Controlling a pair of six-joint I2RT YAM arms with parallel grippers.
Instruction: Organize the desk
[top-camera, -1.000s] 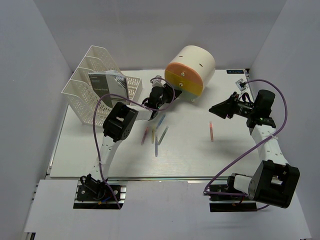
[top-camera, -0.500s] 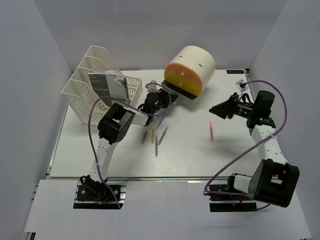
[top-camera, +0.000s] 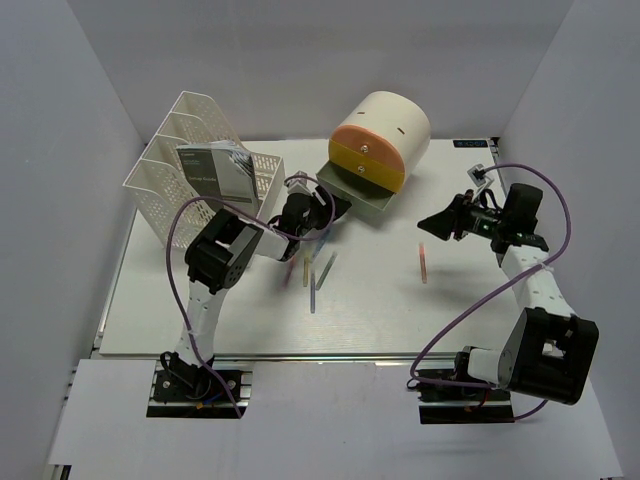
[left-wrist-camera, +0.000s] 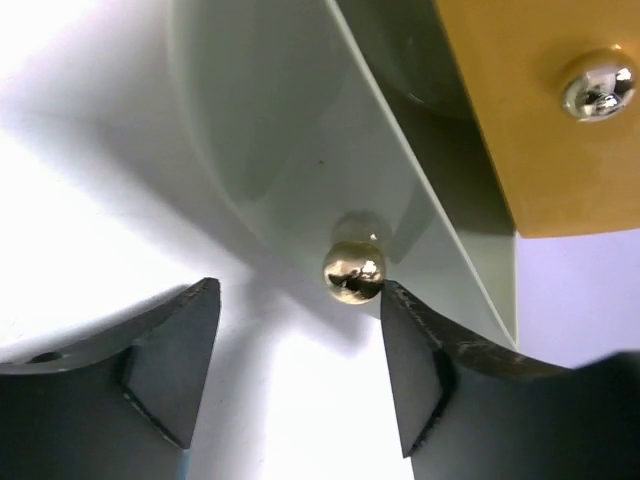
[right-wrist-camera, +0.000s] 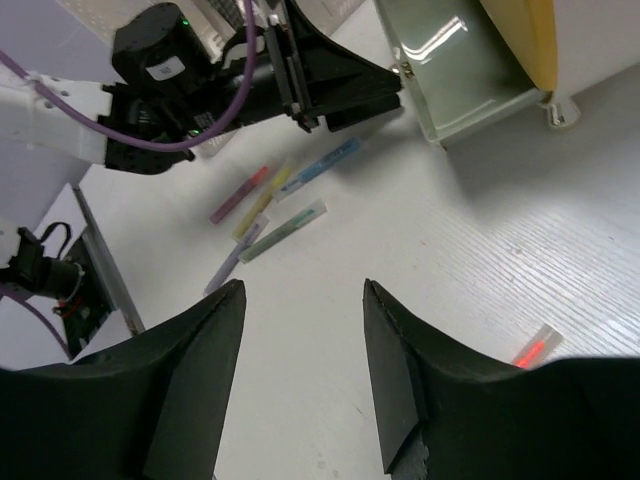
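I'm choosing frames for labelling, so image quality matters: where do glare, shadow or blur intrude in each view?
Top external: even light, soft shadows, pens small but distinct. Left wrist: desk blown out to white at left, chrome knob mirrors its surroundings, left gripper nearly black. Right wrist: glare streak inside the open drawer, right gripper dark and soft-edged, pens beyond it sharp.

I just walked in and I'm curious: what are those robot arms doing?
They are tidying a desk. The left gripper sits open on either side of the shiny knob of a grey-green drawer, pulled out of the round drawer unit. The right gripper hangs open above the desk, holding nothing. Coloured pens lie loose on the desk.
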